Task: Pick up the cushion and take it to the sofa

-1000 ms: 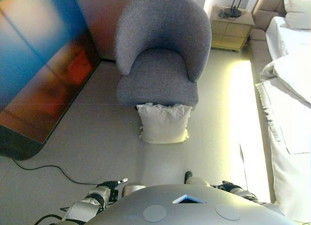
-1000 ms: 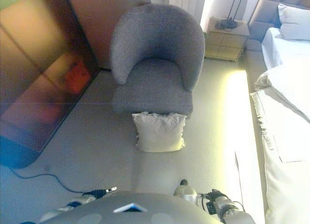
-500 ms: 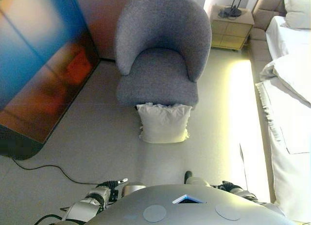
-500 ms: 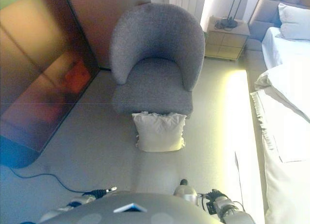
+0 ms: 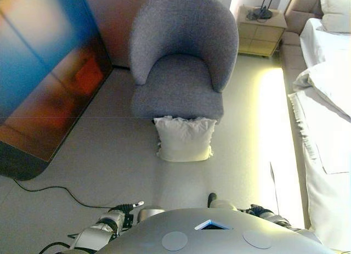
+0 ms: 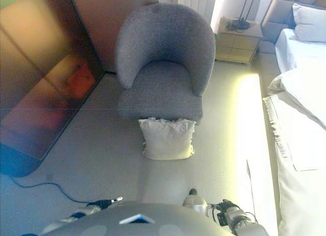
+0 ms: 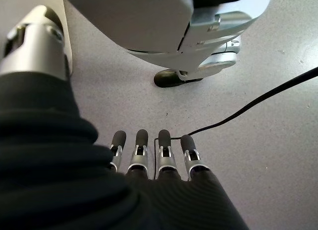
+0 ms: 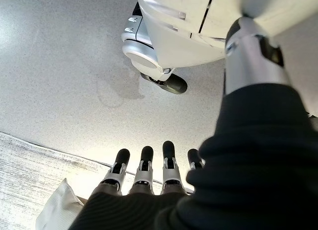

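While both arms hang low at the robot's sides, the white cushion [image 5: 184, 139] stands on the grey floor [image 5: 109, 166], leaning against the front edge of the grey armchair [image 5: 181, 56], with its frilled top edge touching the seat front. Neither hand touches it; both are well apart from it, down at the near edge of the head views.

Seen from the left wrist, the left hand [image 7: 154, 163] has its fingers [image 7: 140, 145] straight and side by side, pointing down at bare floor, with nothing between them; its thumb sticks out to one side. It shows in the left eye view only as a small part at the lower left [image 5: 131, 209].

From the right wrist, the right hand [image 8: 149, 173] likewise has straight, relaxed fingers [image 8: 167, 155] that hold nothing. Past them lie bare floor and the edge of a pale rug [image 8: 30, 175], and a corner of white bedding [image 8: 54, 210] shows close by. In the right eye view this hand appears at the lower right [image 6: 196, 199].

To the left of the armchair a large dark glossy panel [image 5: 49, 78] leans along the wall. Behind the armchair on the right stands a light wooden nightstand [image 5: 262, 32] with a dark object on top. A bed with white bedding [image 5: 323, 100] and a pillow [image 5: 335, 12] runs along the right side, well apart from the cushion
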Available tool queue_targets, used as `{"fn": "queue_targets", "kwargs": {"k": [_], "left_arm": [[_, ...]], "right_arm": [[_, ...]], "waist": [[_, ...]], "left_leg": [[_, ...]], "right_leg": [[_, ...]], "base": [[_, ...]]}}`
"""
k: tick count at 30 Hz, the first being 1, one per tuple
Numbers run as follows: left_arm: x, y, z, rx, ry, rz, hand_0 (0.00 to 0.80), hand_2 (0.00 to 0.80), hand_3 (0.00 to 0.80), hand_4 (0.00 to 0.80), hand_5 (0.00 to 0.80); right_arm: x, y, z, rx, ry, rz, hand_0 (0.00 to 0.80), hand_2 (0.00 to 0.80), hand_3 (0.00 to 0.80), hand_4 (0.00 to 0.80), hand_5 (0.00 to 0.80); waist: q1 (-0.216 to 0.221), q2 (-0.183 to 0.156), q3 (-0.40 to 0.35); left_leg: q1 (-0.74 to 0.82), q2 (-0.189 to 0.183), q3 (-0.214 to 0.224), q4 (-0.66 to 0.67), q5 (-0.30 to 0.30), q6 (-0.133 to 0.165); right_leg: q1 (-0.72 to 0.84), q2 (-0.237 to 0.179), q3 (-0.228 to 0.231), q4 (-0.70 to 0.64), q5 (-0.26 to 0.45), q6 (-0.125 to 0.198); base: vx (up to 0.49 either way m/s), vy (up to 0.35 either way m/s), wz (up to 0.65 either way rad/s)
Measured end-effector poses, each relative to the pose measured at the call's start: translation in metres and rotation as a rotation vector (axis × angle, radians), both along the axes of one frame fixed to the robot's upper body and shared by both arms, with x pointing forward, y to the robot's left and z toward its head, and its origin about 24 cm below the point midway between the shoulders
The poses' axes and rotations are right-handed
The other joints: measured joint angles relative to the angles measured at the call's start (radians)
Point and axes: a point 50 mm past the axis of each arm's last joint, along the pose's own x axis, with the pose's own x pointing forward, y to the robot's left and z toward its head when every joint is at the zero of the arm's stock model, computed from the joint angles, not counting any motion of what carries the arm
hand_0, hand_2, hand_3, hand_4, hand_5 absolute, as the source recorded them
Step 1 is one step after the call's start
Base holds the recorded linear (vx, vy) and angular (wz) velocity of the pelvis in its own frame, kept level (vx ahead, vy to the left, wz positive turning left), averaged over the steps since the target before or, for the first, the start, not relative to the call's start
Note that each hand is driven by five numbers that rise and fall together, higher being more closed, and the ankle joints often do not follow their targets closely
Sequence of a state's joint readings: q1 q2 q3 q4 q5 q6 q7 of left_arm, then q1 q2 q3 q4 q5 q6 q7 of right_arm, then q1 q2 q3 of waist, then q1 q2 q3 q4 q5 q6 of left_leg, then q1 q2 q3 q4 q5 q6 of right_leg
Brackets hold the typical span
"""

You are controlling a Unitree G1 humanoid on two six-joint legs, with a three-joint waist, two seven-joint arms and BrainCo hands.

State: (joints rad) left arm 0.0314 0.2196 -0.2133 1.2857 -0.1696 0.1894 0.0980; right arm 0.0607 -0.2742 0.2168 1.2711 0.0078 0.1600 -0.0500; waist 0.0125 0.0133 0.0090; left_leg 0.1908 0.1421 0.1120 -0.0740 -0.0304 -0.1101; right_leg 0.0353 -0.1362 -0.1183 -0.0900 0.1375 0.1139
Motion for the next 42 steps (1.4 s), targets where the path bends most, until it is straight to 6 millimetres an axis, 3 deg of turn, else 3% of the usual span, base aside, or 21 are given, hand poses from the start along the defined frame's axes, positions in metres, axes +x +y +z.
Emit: {"fn": "queue_targets", "kwargs": {"k": [3, 4, 6, 7, 8, 11, 12, 13, 14, 15, 19, 22, 24, 25, 26, 28, 31, 33, 35, 37, 42], "left_arm": [[0.006, 0.001, 0.001, 0.02, -0.035, 0.0, 0.0, 0.0, 0.0, 0.0, 0.0], [0.004, 0.002, 0.001, 0.028, -0.034, 0.012, 0.0, 0.0, 0.0, 0.0, 0.0], [0.007, 0.016, 0.004, 0.061, -0.07, 0.079, 0.0, 0.0, 0.0, 0.0, 0.0], [0.011, 0.02, 0.006, 0.073, -0.075, 0.091, 0.0, 0.0, 0.0, 0.0, 0.0], [0.012, 0.019, 0.005, 0.068, -0.078, 0.105, 0.0, 0.0, 0.0, 0.0, 0.0], [0.005, 0.006, 0.001, 0.038, -0.054, 0.125, 0.0, 0.0, 0.0, 0.0, 0.0], [0.0, -0.003, -0.001, 0.018, -0.035, 0.133, 0.0, 0.0, 0.0, 0.0, 0.0], [0.003, -0.008, -0.002, 0.002, -0.038, 0.142, 0.0, 0.0, 0.0, 0.0, 0.0], [0.003, 0.001, 0.0, 0.024, -0.042, 0.142, 0.0, 0.0, 0.0, 0.0, 0.0], [0.0, 0.004, 0.0, 0.029, -0.04, 0.15, 0.0, 0.0, 0.0, 0.0, 0.0], [-0.013, 0.002, -0.001, 0.013, -0.005, 0.169, 0.0, 0.0, 0.0, 0.0, 0.0], [-0.019, 0.002, -0.002, 0.015, 0.016, 0.18, 0.0, 0.0, 0.0, 0.0, 0.0], [-0.019, 0.002, -0.002, 0.014, 0.018, 0.182, 0.0, 0.0, 0.0, 0.0, 0.0], [-0.019, 0.001, -0.002, 0.013, 0.02, 0.183, 0.0, 0.0, 0.0, 0.0, 0.0], [-0.021, 0.0, -0.002, 0.012, 0.023, 0.184, 0.0, 0.0, 0.0, 0.0, 0.0], [-0.009, 0.01, 0.001, 0.034, -0.021, 0.174, 0.0, 0.0, 0.0, 0.0, 0.0], [0.012, 0.025, 0.007, 0.067, -0.08, 0.147, 0.0, 0.0, 0.0, 0.0, 0.0], [0.02, 0.023, 0.008, 0.061, -0.087, 0.117, 0.0, 0.0, 0.0, 0.0, 0.0], [0.024, 0.023, 0.008, 0.058, -0.093, 0.104, 0.0, 0.0, 0.0, 0.0, 0.0], [0.022, 0.022, 0.008, 0.059, -0.069, 0.091, 0.0, 0.0, 0.0, 0.0, 0.0], [0.02, 0.016, 0.006, 0.038, -0.037, 0.134, 0.0, 0.0, 0.0, 0.0, 0.0]], "right_arm": [[0.009, 0.001, 0.001, 0.01, -0.016, 0.006, 0.0, 0.0, 0.0, 0.0, 0.0], [0.017, 0.001, 0.001, 0.011, -0.03, 0.01, 0.0, 0.0, 0.0, 0.0, 0.0], [0.04, 0.008, 0.003, 0.027, -0.058, 0.022, 0.0, 0.0, 0.0, 0.0, 0.0], [0.043, 0.005, 0.004, 0.02, -0.062, 0.027, 0.0, 0.0, 0.0, 0.0, 0.0], [0.042, 0.002, 0.005, 0.009, -0.057, 0.026, 0.0, 0.0, 0.0, 0.0, 0.0], [0.037, -0.008, 0.007, -0.018, -0.036, 0.027, 0.0, 0.0, 0.0, 0.0, 0.0], [0.041, -0.009, 0.007, -0.019, -0.041, 0.027, 0.0, 0.0, 0.0, 0.0, 0.0], [0.046, -0.011, 0.009, -0.023, -0.046, 0.021, 0.0, 0.0, 0.0, 0.0, 0.0], [0.038, -0.003, 0.005, 0.0, -0.028, 0.018, 0.0, 0.0, 0.0, 0.0, 0.0], [0.04, 0.001, 0.004, 0.006, -0.033, 0.024, 0.0, 0.0, 0.0, 0.0, 0.0], [0.028, 0.008, 0.001, 0.02, 0.004, 0.024, 0.0, 0.0, 0.0, 0.0, 0.0], [0.024, 0.006, 0.0, 0.008, 0.022, 0.034, 0.0, 0.0, 0.0, 0.0, 0.0], [0.024, 0.008, 0.0, 0.009, 0.028, 0.038, 0.0, 0.0, 0.0, 0.0, 0.0], [0.022, 0.007, 0.0, 0.007, 0.034, 0.039, 0.0, 0.0, 0.0, 0.0, 0.0], [0.015, 0.008, -0.001, 0.008, 0.051, 0.035, 0.0, 0.0, 0.0, 0.0, 0.0], [0.015, 0.02, -0.004, 0.029, 0.043, 0.024, 0.0, 0.0, 0.0, 0.0, 0.0], [0.01, 0.027, -0.006, 0.041, 0.057, 0.018, 0.0, 0.0, 0.0, 0.0, 0.0], [0.017, 0.025, -0.005, 0.018, 0.031, 0.019, 0.0, 0.0, 0.0, 0.0, 0.0], [0.015, 0.023, -0.005, 0.0, 0.025, 0.014, 0.0, 0.0, 0.0, 0.0, 0.0], [0.02, 0.022, -0.004, -0.005, -0.004, 0.002, 0.0, 0.0, 0.0, 0.0, 0.0], [0.043, 0.018, 0.001, -0.022, -0.11, 0.011, 0.0, 0.0, 0.0, 0.0, 0.0]], "waist": [[0.001, -0.008, 0.031], [0.008, 0.006, 0.05], [0.016, -0.055, 0.092], [0.011, -0.089, 0.106], [0.005, -0.093, 0.119], [0.039, -0.067, 0.122], [0.063, -0.027, 0.118], [0.062, 0.042, 0.139], [0.055, 0.013, 0.125], [0.059, 0.006, 0.164], [0.117, -0.028, 0.142], [0.146, -0.001, 0.126], [0.146, -0.005, 0.114], [0.146, -0.014, 0.103], [0.144, -0.017, 0.092], [0.139, -0.042, 0.086], [0.143, -0.091, 0.042], [0.135, -0.077, 0.041], [0.114, -0.059, 0.035], [0.095, -0.04, 0.035], [0.024, -0.011, 0.04]], "left_leg": [[-0.041, 0.017, 0.002, 0.096, -0.037, 0.037], [-0.077, 0.041, -0.002, 0.17, -0.05, 0.048], [-0.172, 0.027, -0.005, 0.37, -0.042, 0.027], [-0.211, 0.008, -0.015, 0.466, -0.026, 0.01], [-0.227, 0.004, -0.016, 0.512, 0.005, 0.036], [-0.23, -0.088, 0.024, 0.352, -0.013, 0.025], [-0.24, -0.069, 0.026, 0.251, -0.009, 0.023], [-0.24, 0.0, 0.023, 0.169, -0.011, 0.01], [-0.224, -0.013, 0.032, 0.116, -0.049, 0.003], [-0.234, 0.013, 0.029, 0.152, 0.034, -0.022], [-0.258, -0.039, 0.045, 0.011, 0.085, 0.003], [-0.299, -0.012, 0.039, 0.018, 0.094, 0.002], [-0.31, -0.018, 0.058, 0.083, 0.127, 0.004], [-0.305, -0.038, 0.074, 0.108, 0.146, 0.016], [-0.289, -0.071, 0.097, 0.125, 0.157, 0.086], [-0.273, -0.112, 0.109, 0.156, 0.096, 0.111], [-0.249, -0.168, 0.107, 0.168, 0.05, 0.133], [-0.214, -0.166, 0.094, 0.141, 0.051, 0.139], [-0.169, -0.167, 0.076, 0.099, 0.043, 0.153], [-0.121, -0.161, 0.04, 0.05, 0.039, 0.16], [-0.077, -0.124, 0.022, -0.005, 0.041, 0.147]], "right_leg": [[-0.023, 0.007, -0.001, 0.044, -0.022, -0.016], [-0.073, 0.025, -0.009, 0.169, -0.071, -0.031], [-0.228, 0.03, -0.024, 0.558, -0.273, -0.079], [-0.22, 0.024, -0.003, 0.55, -0.33, -0.144], [-0.187, 0.026, 0.001, 0.524, -0.322, -0.154], [-0.129, 0.045, 0.049, 0.31, -0.278, -0.129], [-0.096, 0.093, 0.068, 0.247, -0.279, -0.105], [-0.115, 0.157, 0.028, 0.423, -0.301, -0.14], [-0.056, 0.13, 0.069, 0.424, -0.373, -0.108], [0.018, 0.173, 0.114, 0.36, -0.35, -0.163], [0.095, 0.164, 0.182, 0.227, -0.323, -0.175], [0.124, 0.156, 0.198, 0.223, -0.347, -0.155], [0.152, 0.093, 0.201, 0.215, -0.381, -0.119], [0.182, 0.056, 0.201, 0.185, -0.388, -0.105], [0.214, 0.016, 0.19, 0.177, -0.4, -0.088], [0.222, -0.032, 0.172, 0.301, -0.424, -0.042], [0.202, -0.08, 0.156, 0.474, -0.348, 0.042], [0.157, -0.077, 0.135, 0.584, -0.266, 0.081], [0.111, -0.076, 0.122, 0.702, -0.188, 0.082], [0.044, -0.06, 0.105, 0.766, -0.26, 0.076], [-0.133, -0.064, -0.004, 0.555, -0.316, 0.062]], "base": [[-0.063, -0.17, -0.03], [-0.05, -0.183, -0.21], [0.019, -0.073, -0.2], [0.101, 0.018, 0.22], [0.185, 0.056, 0.3], [0.349, 0.076, -0.24], [0.288, 0.061, -0.39], [0.352, 0.079, -0.11], [0.401, 0.091, 0.09], [0.516, 0.111, 0.14], [0.538, 0.117, -0.29], [0.545, 0.158, -0.44], [0.488, 0.186, -0.59], [0.472, 0.191, -0.57], [0.477, 0.193, -0.48], [0.412, 0.184, -0.25], [0.406, 0.212, -0.03], [0.398, 0.197, 0.19], [0.335, 0.13, 0.19], [0.282, 0.036, 0.09], [0.186, -0.059, 0.15]]}}
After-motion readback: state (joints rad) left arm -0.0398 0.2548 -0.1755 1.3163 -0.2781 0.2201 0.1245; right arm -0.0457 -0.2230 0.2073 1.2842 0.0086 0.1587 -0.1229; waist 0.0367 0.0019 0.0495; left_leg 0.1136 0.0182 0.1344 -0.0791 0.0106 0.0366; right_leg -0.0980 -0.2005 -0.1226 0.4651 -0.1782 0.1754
